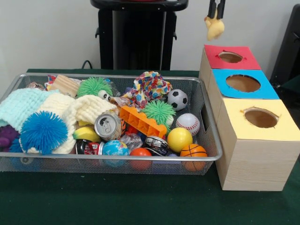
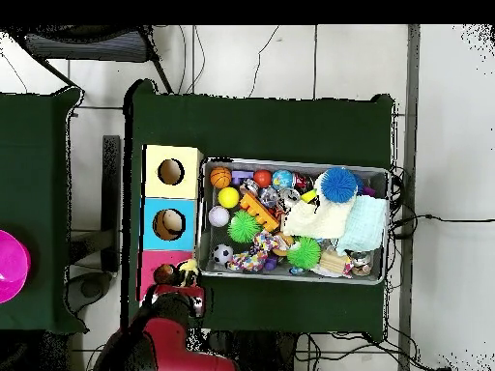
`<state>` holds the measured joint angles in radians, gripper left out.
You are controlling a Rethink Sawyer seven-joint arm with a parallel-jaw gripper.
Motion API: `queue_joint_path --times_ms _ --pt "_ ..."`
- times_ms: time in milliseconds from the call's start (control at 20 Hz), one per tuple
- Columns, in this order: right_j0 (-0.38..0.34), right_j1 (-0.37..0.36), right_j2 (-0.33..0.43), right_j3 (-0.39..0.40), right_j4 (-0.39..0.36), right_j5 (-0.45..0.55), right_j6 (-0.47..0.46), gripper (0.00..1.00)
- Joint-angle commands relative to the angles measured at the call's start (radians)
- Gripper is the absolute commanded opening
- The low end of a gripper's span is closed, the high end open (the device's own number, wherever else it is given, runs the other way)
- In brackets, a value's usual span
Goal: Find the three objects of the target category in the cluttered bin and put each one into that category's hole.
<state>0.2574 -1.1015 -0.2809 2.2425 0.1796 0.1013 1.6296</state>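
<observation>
My gripper point(image 1: 216, 10) hangs at the top right and is shut on a small pale yellow soft toy point(image 1: 215, 28). The toy dangles above and just left of the round hole point(image 1: 230, 56) in the red-topped wooden box point(image 1: 248, 63). In the overhead view the gripper point(image 2: 184, 282) and toy point(image 2: 189, 266) sit at the red box's edge beside the hole point(image 2: 164, 274). The wire mesh bin point(image 1: 140, 159) lies left of the boxes, full of toys; it also shows in the overhead view point(image 2: 295, 161).
A blue-topped box point(image 1: 267, 91) and a yellow-topped box point(image 1: 281, 133) stand in a row in front of the red one. The bin holds a soccer ball point(image 1: 177, 99), baseball point(image 1: 188, 123), yellow ball point(image 1: 179, 138), can point(image 1: 108, 125), spiky balls and cloths. A pink bowl point(image 2: 10, 266) sits on a side table.
</observation>
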Motion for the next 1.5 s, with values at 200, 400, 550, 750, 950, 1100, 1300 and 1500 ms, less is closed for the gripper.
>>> queue_joint_path --times_ms 200,400,550,750,950,1100,1300,1500 --pt "0.093 0.082 -0.051 -0.007 0.135 0.106 0.354 0.0" --pt "0.105 0.106 -0.027 0.008 0.156 0.053 0.374 0.0" --pt "0.079 0.136 0.018 0.007 0.161 -0.003 0.381 0.0" --pt "-0.024 0.182 0.143 0.02 0.138 -0.114 0.396 0.0" --pt "-0.043 0.216 0.171 0.005 0.128 -0.142 0.408 0.0" --pt "-0.034 0.213 0.172 0.009 0.136 -0.138 0.418 0.0" --pt "-0.017 0.215 0.186 0.016 0.154 -0.133 0.435 0.0" --pt "0.01 0.207 0.177 0.025 0.174 -0.113 0.449 0.0"
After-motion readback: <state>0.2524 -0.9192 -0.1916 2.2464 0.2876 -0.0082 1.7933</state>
